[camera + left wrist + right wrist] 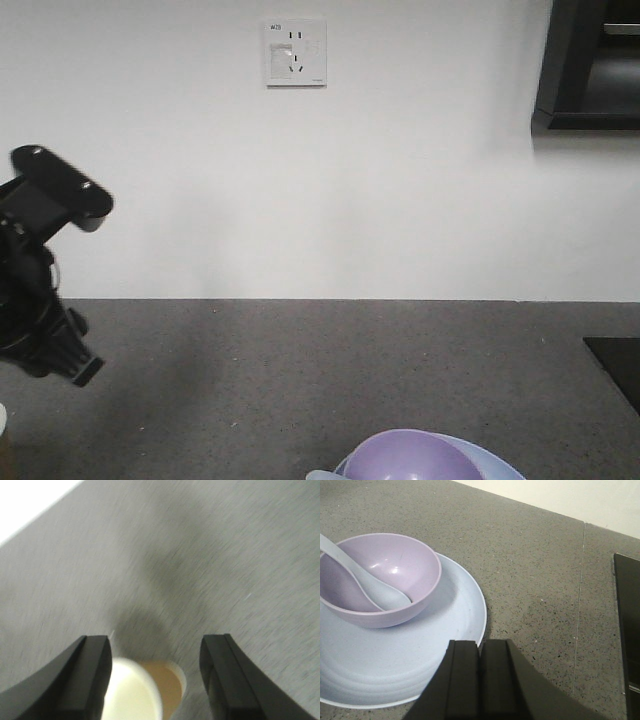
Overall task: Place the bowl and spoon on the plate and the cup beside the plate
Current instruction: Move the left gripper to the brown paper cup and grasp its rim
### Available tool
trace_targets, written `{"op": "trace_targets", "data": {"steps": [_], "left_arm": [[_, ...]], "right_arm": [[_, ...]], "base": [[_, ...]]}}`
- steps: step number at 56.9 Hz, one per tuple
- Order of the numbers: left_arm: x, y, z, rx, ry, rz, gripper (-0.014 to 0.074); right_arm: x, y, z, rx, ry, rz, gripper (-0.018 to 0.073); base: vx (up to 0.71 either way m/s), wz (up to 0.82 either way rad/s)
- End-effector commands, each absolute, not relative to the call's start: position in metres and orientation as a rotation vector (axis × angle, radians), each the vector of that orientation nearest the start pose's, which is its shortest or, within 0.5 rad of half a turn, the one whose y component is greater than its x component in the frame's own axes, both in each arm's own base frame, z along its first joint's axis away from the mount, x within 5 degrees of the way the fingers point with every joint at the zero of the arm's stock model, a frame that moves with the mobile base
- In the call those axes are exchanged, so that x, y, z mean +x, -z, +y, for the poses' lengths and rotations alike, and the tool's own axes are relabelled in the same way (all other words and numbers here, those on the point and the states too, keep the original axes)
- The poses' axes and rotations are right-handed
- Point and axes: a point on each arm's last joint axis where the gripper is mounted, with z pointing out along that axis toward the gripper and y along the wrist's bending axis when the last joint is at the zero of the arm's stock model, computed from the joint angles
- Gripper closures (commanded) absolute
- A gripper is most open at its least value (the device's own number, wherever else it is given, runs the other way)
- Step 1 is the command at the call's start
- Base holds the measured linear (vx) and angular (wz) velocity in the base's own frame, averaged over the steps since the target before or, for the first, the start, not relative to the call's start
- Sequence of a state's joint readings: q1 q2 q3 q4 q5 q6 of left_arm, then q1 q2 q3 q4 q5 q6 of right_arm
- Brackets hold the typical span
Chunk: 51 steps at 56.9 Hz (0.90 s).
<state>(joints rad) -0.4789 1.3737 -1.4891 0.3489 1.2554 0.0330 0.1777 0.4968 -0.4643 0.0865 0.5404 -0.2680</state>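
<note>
Well left of the plate (455, 630), the cup (145, 692) stands upright below the spread-apart fingers of the left gripper (155, 652); blur hides any contact. On the plate sits the bowl (415, 565), with the spoon (380, 592) resting inside. At the plate's near rim, the right gripper (480, 646) is pressed together, empty.

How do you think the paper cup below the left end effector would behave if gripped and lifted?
The cup looks like thin paper, so it is probably light and would dent under a hard squeeze. It seems empty and tapered, so a sideways nudge from the left end effector might tip it.
</note>
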Motion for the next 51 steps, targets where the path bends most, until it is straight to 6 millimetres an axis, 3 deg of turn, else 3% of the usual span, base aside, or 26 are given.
{"op": "trace_targets", "data": {"steps": [1,13,40,45,51], "left_arm": [[0.243,-0.41,-0.073,0.58,-0.349,2.437,0.0079],[0.247,-0.372,-0.053,0.538,-0.396,2.537,0.0079],[0.249,-0.327,-0.063,0.588,-0.267,2.549,0.0103],[0.249,-0.324,-0.063,0.592,-0.264,2.545,0.0166],[0.249,-0.325,-0.063,0.594,-0.263,2.54,0.0344]], "right_arm": [[0.101,-0.299,0.022,-0.387,-0.025,1.919,0.0568],[0.101,-0.299,0.022,-0.384,-0.029,1.92,0.0568],[0.101,-0.299,0.022,-0.384,-0.029,1.92,0.0568],[0.101,-0.299,0.022,-0.384,-0.029,1.92,0.0568],[0.101,-0.299,0.022,-0.384,-0.029,1.92,0.0568]], "base": [[0.0,0.0],[0.0,0.0],[0.0,0.0],[0.0,0.0],[0.0,0.0]]}}
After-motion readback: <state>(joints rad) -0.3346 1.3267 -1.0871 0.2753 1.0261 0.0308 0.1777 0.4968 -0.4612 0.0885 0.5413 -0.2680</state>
